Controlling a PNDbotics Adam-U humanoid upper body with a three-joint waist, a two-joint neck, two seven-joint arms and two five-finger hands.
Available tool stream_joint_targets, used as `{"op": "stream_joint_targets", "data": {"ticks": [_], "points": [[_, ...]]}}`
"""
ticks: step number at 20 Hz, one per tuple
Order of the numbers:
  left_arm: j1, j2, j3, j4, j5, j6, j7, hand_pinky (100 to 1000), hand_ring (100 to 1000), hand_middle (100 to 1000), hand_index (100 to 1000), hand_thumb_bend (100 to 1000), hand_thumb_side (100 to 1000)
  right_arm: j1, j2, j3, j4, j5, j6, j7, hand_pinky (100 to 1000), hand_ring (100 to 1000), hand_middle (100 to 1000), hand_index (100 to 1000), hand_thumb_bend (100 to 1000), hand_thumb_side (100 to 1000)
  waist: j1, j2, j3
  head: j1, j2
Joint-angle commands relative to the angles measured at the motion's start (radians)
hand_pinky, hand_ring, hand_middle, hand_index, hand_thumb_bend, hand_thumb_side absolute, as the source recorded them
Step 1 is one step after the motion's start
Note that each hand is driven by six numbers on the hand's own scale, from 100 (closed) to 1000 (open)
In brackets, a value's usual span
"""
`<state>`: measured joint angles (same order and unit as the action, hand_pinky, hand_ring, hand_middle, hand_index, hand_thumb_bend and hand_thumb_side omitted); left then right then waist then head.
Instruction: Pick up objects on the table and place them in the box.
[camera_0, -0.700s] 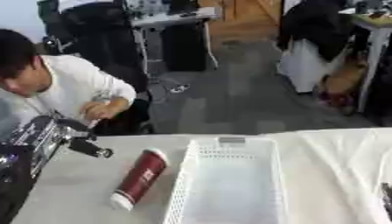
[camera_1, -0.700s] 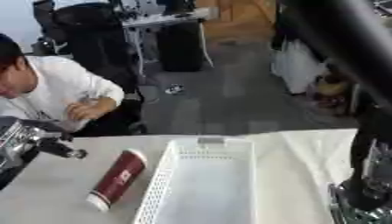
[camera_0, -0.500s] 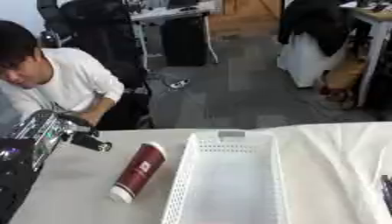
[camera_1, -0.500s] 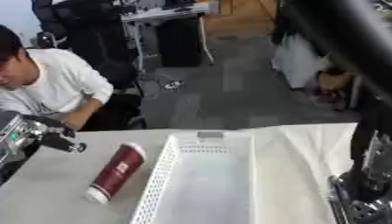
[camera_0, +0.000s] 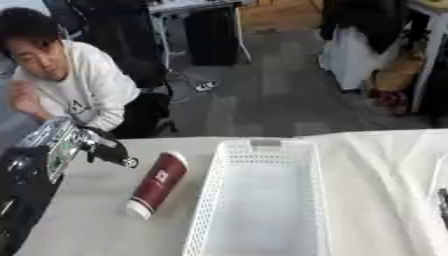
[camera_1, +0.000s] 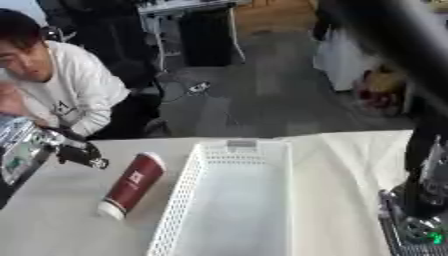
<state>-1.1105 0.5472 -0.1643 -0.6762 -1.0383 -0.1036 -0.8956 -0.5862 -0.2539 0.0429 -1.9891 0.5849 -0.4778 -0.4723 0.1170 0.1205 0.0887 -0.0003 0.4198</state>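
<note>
One red cup (camera_0: 157, 184) lies just beside left hand (camera_0: 61, 145) fingers (camera_0: 112, 153).

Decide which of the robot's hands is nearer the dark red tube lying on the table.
Left. The left hand hovers just left of the tube; the right hand sits far across the white basket.

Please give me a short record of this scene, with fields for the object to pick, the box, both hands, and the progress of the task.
object: dark red cup, lying on its side on the table
box: white basket, right of the cup, nothing visible inside
left hand, above the table, left of the cup, not touching it
right hand, at right edge, fingers unclear
progress: cup not yet picked
</note>
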Motion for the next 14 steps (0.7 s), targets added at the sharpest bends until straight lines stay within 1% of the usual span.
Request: {"op": "stream_joint_targets", "data": {"ticks": [1,2,3,7,12,14], "points": [[-0.028,0.014,0.001,0.003,0.035,-0.013,-0.01,826,921,1000,1000,337,1000,-0.016,0.002,-0.004,-0.011,-0.001,0.0,0.003,466,575,596,646,100,1000,-0.001,-0.02,0.0,-0.003,-0.011],[-0.027,0.013,0.0,0.01,0.05,-0.021,-0.011,823,919,1000,1000,321,1000,-0.016,0.002,-0.005,-0.011,-0.001,-0.001,0.003,466,575,596,646,100,1000,0.0,-0.02,-0.001,-0.006,-0.014],[-0.027,0.013,-0.003,0.014,0.058,-0.027,-0.011,836,926,1000,1000,366,1000,-0.017,0.003,-0.005,-0.011,-0.001,-0.001,0.003,466,575,596,646,100,1000,0.0,-0.02,-0.001,-0.008,-0.018],[-0.032,0.008,-0.011,0.018,0.038,-0.031,-0.011,847,927,1000,1000,382,1000,-0.018,0.004,-0.004,-0.011,-0.002,-0.002,0.003,467,575,597,646,100,1000,0.0,-0.02,-0.003,-0.003,-0.02],[-0.042,-0.001,-0.017,-0.002,-0.073,-0.018,0.004,861,924,992,1000,416,1000,-0.022,0.008,-0.001,-0.011,-0.005,-0.004,0.005,468,576,597,646,100,1000,0.002,-0.019,-0.009,0.007,-0.014],[-0.045,-0.011,-0.016,0.0,-0.122,-0.018,0.021,859,921,986,1000,436,1000,-0.024,0.01,0.0,-0.011,-0.006,-0.004,0.007,468,576,597,646,100,1000,0.004,-0.018,-0.012,0.015,-0.005]]}}
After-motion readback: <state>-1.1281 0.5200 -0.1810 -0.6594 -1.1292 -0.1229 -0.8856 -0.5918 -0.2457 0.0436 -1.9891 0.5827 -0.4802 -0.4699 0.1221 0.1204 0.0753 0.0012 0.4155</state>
